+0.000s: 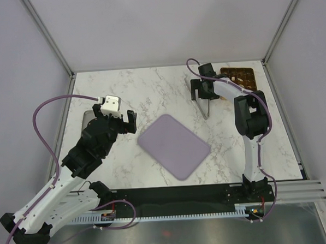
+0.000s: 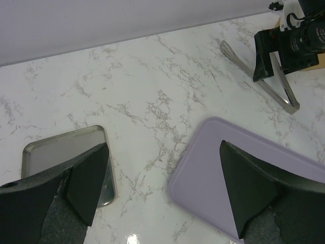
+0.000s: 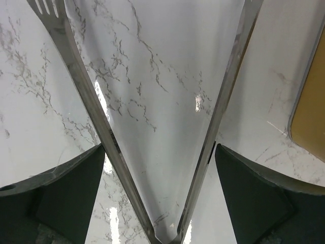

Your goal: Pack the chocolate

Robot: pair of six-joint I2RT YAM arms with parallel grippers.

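No chocolate piece can be told apart in any view. The gold grid tray (image 1: 238, 77) stands at the back right, its dark compartments too small to read, and its edge (image 3: 311, 118) shows in the right wrist view. Metal tongs (image 1: 204, 110) lie on the marble, spread in a V (image 3: 91, 101). My right gripper (image 3: 160, 147) is low over them and open, one finger outside each tong arm; seen from above, the right gripper (image 1: 201, 94) is just left of the tray. My left gripper (image 2: 163, 146) hangs open and empty over bare marble, and from above the left gripper (image 1: 119, 120) is left of centre.
A lilac mat (image 1: 173, 146) lies in the middle of the table, its corner (image 2: 264, 147) under my left gripper's right finger. A small silver tray (image 2: 56, 152) sits under the left finger, largely hidden by the left arm in the top view. Walls enclose the table.
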